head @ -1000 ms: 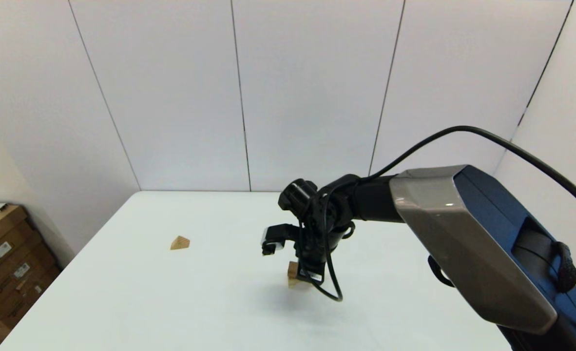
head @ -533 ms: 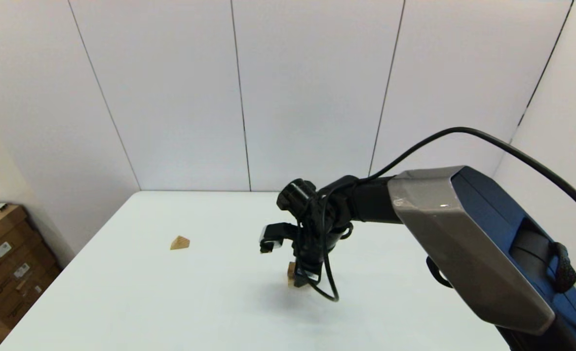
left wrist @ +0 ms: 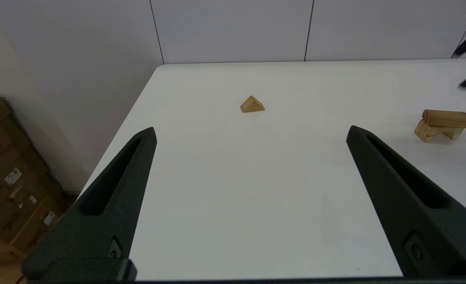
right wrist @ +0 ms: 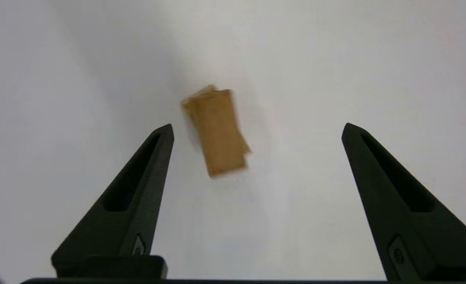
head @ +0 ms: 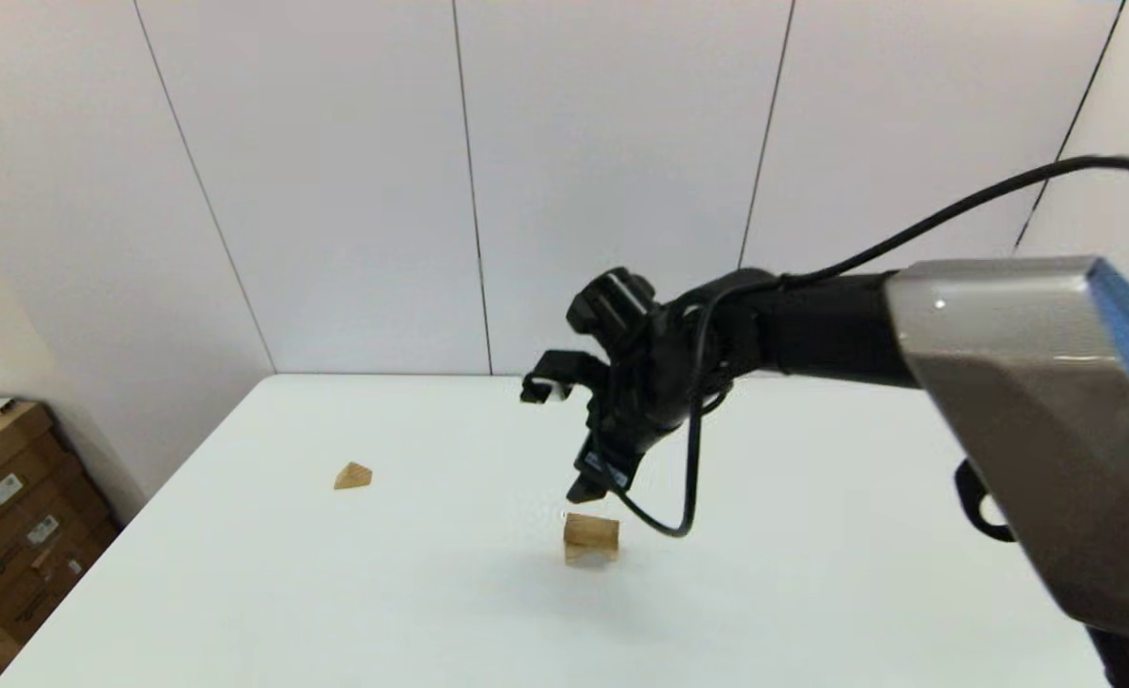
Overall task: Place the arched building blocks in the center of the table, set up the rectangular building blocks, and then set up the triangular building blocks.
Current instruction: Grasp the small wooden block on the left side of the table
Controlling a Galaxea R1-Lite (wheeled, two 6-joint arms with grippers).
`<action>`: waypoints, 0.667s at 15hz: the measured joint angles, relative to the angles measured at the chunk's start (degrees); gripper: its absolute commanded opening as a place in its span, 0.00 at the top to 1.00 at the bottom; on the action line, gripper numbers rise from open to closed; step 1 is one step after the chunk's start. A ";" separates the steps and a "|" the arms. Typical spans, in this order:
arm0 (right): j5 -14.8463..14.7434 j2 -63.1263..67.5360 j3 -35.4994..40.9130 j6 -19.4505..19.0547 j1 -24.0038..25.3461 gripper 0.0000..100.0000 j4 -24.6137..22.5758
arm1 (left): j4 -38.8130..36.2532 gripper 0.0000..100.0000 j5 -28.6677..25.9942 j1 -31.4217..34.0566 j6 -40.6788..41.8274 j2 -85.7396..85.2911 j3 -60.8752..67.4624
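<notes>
Resting mid-table, one rectangular building blocks (left wrist: pixel 447 118) bar lies flat atop one arched building blocks (left wrist: pixel 430 132) piece, so two steps look done. One triangular building blocks (head: pixel 352 475) wedge waits untouched on the table (head: pixel 335 592), well apart to the far left. Above the stack, the right gripper (right wrist: pixel 256 134) hangs with fingers spread and empty; the left gripper (left wrist: pixel 250 136), near the robot, is likewise spread.

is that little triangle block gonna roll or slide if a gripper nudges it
The triangular block sits on a flat face on the table with its ridge up, so it should slide rather than roll. The tabletop looks smooth, so a light push may send it skating. Its sloped sides could let fingers slip upward. It looks stiff and probably light.
</notes>
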 measured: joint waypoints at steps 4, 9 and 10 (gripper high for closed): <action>-0.26 -16.45 0.29 4.33 -3.95 0.00 7.06 | -0.04 0.00 -0.05 0.00 -0.09 -0.02 0.00; -4.12 -44.68 6.63 6.31 -11.61 0.00 19.54 | -0.20 0.00 -0.02 0.00 0.12 -0.02 0.06; -5.80 -50.47 9.17 7.01 -13.70 0.00 20.76 | -0.20 0.00 0.04 0.00 0.17 -0.02 0.06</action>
